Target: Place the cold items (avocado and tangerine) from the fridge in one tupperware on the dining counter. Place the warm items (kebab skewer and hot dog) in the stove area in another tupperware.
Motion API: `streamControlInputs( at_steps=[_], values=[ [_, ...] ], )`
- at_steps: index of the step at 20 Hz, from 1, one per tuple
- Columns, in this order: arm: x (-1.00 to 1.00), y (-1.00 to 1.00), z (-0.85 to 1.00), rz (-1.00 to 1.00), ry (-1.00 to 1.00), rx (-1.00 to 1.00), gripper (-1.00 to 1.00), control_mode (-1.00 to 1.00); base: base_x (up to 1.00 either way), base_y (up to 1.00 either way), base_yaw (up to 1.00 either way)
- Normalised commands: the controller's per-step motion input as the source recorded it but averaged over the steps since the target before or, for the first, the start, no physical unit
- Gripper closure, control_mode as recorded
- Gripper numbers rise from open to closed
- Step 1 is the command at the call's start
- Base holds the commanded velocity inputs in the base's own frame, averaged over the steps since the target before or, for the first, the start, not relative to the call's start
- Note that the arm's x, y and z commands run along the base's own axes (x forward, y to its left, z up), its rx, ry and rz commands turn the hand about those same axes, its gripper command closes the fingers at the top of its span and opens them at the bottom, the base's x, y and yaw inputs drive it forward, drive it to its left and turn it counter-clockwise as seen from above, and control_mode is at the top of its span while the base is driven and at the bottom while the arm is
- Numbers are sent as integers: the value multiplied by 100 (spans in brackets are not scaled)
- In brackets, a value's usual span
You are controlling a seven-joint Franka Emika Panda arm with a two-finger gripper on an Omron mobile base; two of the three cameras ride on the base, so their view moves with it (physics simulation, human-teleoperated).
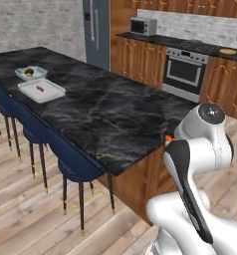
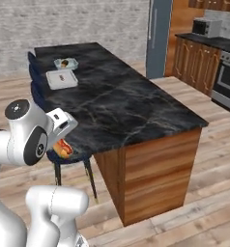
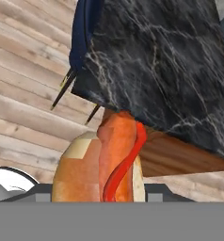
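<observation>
I am steering a white arm on a rolling base, parked off the near corner of the counter (image 1: pixel 105 114), a long island with a black marble top. Every place below is given relative to that counter.

The gripper (image 2: pixel 63 144) is clenched on the hot dog (image 3: pixel 111 162). In the hand view the bun and its red stripe of sauce rise up from between the fingertips, close to the lens. In the right base view the hot dog hangs just under the hand, off the counter's near edge and below the level of its top, above a blue stool (image 2: pixel 64 157). I judge the arm is folded in tight like this so the load stays close to the base while I drive.

At the counter's far end, near the stool side, sit two tubs. The flat tub (image 1: pixel 41 90) holds one small brownish item I cannot identify. The bowl tub (image 1: pixel 31 73) lies just beyond it and holds small round items, probably the cold fruit, though they are too small to tell.

Both tubs are well apart from the hand. Since the hot dog is a warm item, I judge the flat tub is its target, so the base must travel along the counter before I can let go.
</observation>
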Motion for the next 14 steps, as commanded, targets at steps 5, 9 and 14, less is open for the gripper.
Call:
streamControlInputs(
  at_steps=[5, 9, 14],
  values=[
    [0, 0, 0, 0, 0, 0, 100, 100, 26, 100, -44],
    [0, 0, 0, 0, 0, 0, 100, 100, 25, 100, -45],
    [0, 0, 0, 0, 0, 0, 100, 100, 25, 100, -43]
  ],
)
